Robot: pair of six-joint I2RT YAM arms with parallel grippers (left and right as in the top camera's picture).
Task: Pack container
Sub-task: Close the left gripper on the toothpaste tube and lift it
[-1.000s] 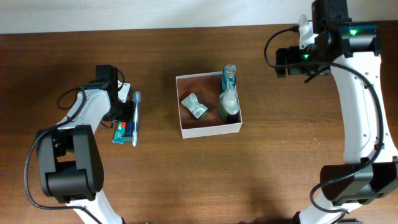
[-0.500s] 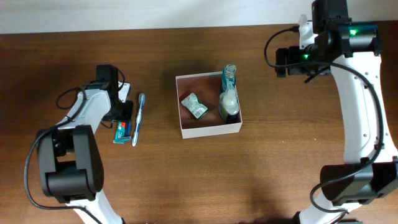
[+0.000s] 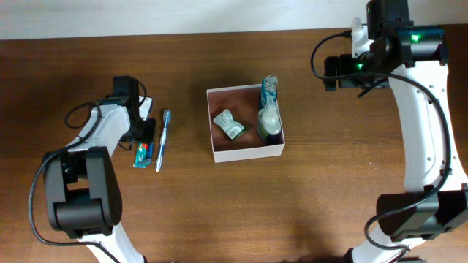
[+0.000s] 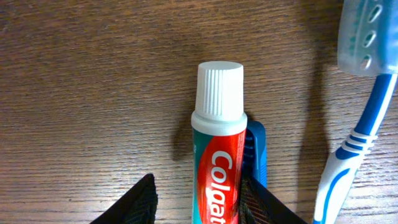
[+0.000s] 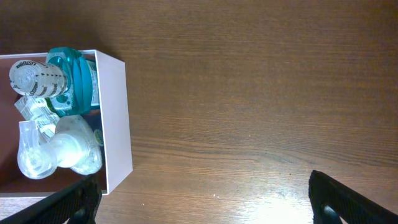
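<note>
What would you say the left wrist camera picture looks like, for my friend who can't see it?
A red Colgate toothpaste tube with a white cap lies on a brown wooden table, between the two dark fingers of the robot's left hand, which stands open around it. A blue and white toothbrush lies to its right.

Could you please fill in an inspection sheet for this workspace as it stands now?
Surface: brown wooden table; no spills seen.
Job's things: container at centre, holding bottles and a crumpled packet; toothpaste tube and toothbrush lie outside, to its left.
Clutter: a blue piece beside the tube, unidentified.
Grippers: left gripper open, straddling the tube; right gripper open above bare table beside the container.
Cables: black cable loops on both arms, clear of the items.
Surroundings: white wall beyond the far edge.
</note>
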